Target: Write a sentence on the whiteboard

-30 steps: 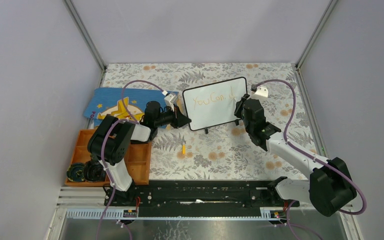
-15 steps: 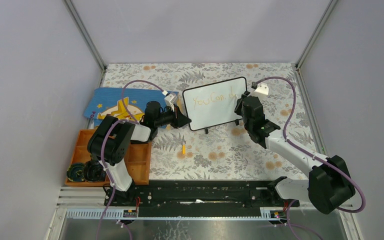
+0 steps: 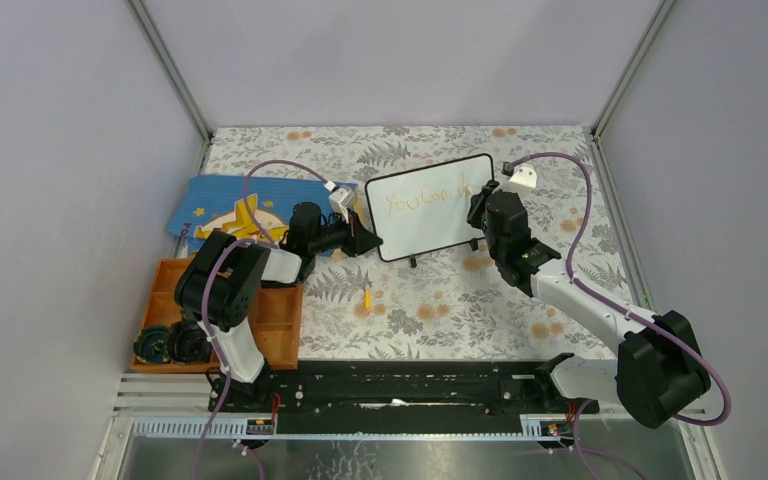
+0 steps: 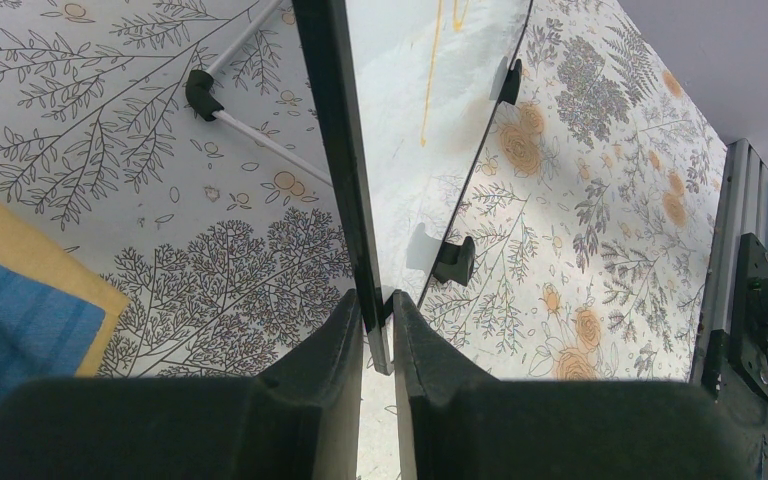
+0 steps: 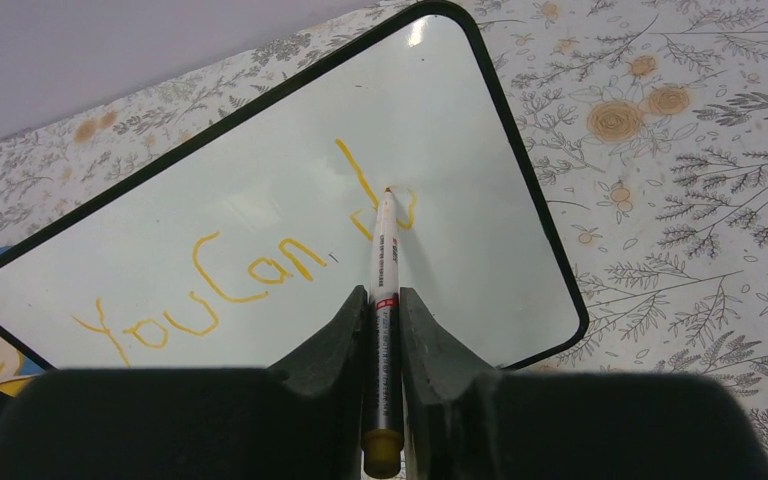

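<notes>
Right wrist view: our right fingers [image 5: 382, 300] pinch a marker [image 5: 384, 240], its tip at the unfinished strokes after "You Can", the orange sentence [image 5: 250, 275] on the whiteboard [image 5: 440, 110]. Our left fingers [image 4: 377, 305] are clamped narrowly on the board's left edge. The board stands tilted toward the far edge of the bench [image 3: 440, 300].

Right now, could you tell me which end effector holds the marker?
The right end effector grips the marker; the left end effector clamps the whiteboard by its edge instead.
</notes>
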Action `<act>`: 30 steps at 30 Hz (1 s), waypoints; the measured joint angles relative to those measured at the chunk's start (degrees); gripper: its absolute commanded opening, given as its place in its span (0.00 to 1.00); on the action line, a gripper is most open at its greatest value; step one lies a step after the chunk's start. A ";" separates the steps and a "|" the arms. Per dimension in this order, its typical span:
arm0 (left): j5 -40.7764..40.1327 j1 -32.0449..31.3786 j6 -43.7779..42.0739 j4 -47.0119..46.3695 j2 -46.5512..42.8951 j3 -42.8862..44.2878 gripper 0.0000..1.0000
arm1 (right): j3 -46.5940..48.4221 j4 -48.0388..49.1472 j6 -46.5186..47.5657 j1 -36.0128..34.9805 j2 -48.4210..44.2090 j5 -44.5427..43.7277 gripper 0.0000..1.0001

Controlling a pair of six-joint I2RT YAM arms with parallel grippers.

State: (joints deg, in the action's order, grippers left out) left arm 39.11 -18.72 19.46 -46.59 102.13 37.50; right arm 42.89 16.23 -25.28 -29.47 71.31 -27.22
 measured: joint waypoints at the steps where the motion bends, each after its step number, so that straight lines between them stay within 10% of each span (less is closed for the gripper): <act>1: 0.00 0.00 0.00 0.00 0.00 0.00 0.20 | 0.00 0.02 0.00 0.00 0.00 0.31 0.00; 30: -0.46 -0.17 -0.13 0.44 -0.28 0.00 0.20 | -0.02 -4.87 -0.70 0.02 -4.24 1.44 0.00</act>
State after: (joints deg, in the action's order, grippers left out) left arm 38.65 -18.90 19.33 -46.15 101.84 37.50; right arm 42.87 11.35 -25.98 -29.45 67.07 -25.78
